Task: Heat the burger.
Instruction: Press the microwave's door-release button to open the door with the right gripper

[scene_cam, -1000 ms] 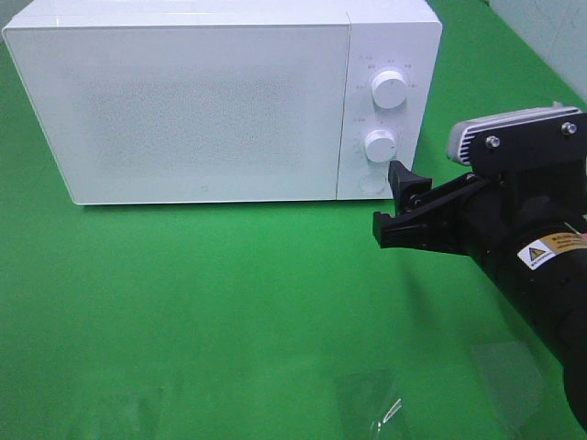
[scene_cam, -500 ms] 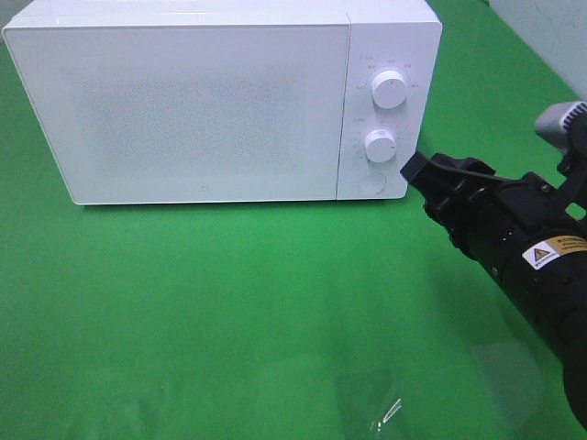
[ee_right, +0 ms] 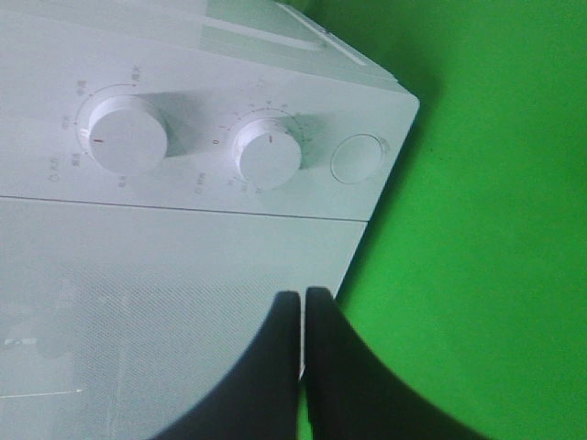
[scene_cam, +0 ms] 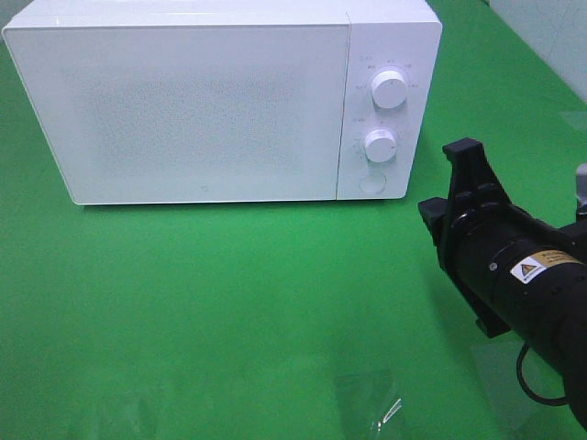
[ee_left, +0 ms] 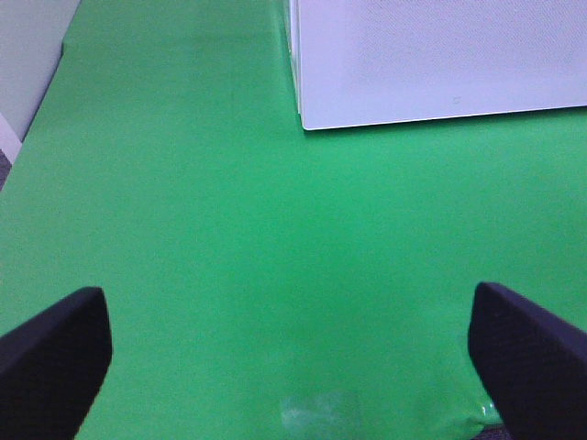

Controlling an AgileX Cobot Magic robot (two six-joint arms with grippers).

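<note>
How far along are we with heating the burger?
Done, apparently: the microwave is shut; no burger shows, so it may be inside, unconfirmed. In hand: the right hand, shut, faces the dials. The left hand hangs open over the green table. Left: probably turning a dial.

A label (scene_cam: 537, 266) sits on the black right arm (scene_cam: 514, 293) at the lower right of the high view. It carries a yellow warning triangle with a strip of print beside it, and the print is too small to read. On the white microwave (scene_cam: 202, 101), small grey marks ring the upper dial (scene_cam: 390, 90) and the lower dial (scene_cam: 380, 145). Close up they look like characters and scale figures, but they are too blurred to read. Each dial bears a red pointer line. A tiny mark (scene_cam: 204, 191) at the door's lower edge is illegible.
</note>
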